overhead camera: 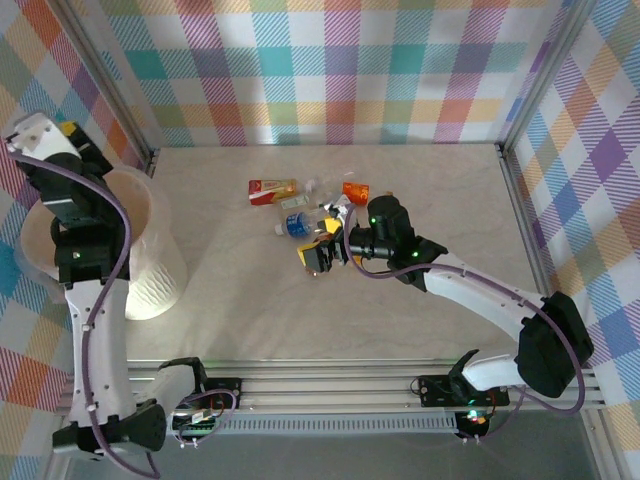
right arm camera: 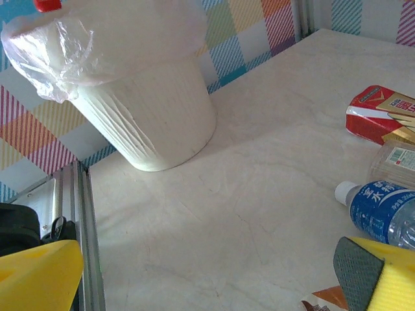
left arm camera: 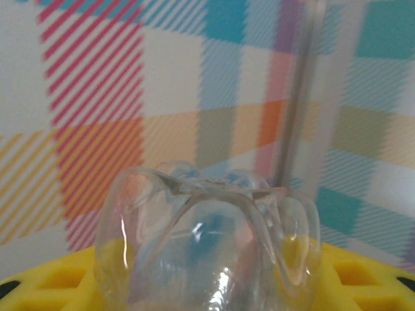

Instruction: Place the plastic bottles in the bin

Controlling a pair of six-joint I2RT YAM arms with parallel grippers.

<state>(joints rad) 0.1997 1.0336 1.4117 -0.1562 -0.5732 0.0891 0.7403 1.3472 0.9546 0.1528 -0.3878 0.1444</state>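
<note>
Left hand (overhead camera: 75, 140) clenched on clear bottle (left arm camera: 207, 240) over bin (overhead camera: 160, 272); right hand (overhead camera: 320, 255) released, blue-label bottle (overhead camera: 293, 225) at its 11 o'clock.

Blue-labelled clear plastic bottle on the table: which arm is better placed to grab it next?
Right. The right pincer, open, hovers beside the blue-labelled clear plastic bottle, while the left pincer is shut on another clear plastic bottle up at the round cream bin.

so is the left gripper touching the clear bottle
Touching: the left wrist view shows the clear bottle wedged between yellow fingers of the left gripper.
</note>
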